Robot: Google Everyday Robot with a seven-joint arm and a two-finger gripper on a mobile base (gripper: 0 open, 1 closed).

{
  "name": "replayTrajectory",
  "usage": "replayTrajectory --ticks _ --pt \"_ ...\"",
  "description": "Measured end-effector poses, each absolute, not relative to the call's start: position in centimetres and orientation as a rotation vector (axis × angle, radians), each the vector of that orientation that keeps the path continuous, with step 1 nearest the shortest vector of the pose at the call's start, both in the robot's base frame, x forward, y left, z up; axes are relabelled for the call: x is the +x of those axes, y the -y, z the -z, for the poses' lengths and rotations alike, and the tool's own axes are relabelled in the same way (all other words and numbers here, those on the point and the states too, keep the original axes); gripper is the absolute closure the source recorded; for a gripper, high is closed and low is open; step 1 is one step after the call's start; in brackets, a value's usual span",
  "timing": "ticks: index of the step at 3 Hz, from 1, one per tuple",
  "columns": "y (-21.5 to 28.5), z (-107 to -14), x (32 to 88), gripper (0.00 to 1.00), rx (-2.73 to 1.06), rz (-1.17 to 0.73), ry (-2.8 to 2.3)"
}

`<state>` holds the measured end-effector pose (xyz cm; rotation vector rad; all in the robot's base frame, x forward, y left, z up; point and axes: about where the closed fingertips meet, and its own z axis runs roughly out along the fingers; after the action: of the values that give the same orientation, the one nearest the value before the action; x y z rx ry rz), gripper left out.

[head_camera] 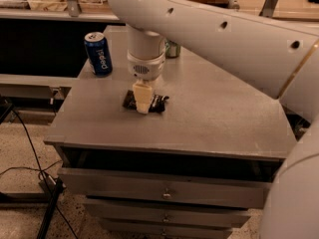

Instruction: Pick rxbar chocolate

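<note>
The rxbar chocolate (160, 103), a dark flat bar, lies on the grey table top (214, 108) left of its middle. My gripper (142, 103) points straight down onto the bar and covers its middle, so only the bar's two ends show on either side. The big white arm (209, 29) reaches in from the upper right.
A blue can (98, 53) stands upright at the table's back left. A green can (173, 49) stands at the back, mostly hidden behind the arm. Drawers (164, 193) lie under the table top. Cables run over the floor at the left (25, 148).
</note>
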<state>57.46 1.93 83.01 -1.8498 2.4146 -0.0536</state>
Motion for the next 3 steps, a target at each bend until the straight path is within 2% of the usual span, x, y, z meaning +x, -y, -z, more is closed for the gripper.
replayTrajectory --ticks 2,3 --pt "-2.0 -83.0 57.5 0.83 -1.846 0.054 -2.409" --pt "-1.9 -84.5 57.6 1.00 -1.844 -0.101 -2.340"
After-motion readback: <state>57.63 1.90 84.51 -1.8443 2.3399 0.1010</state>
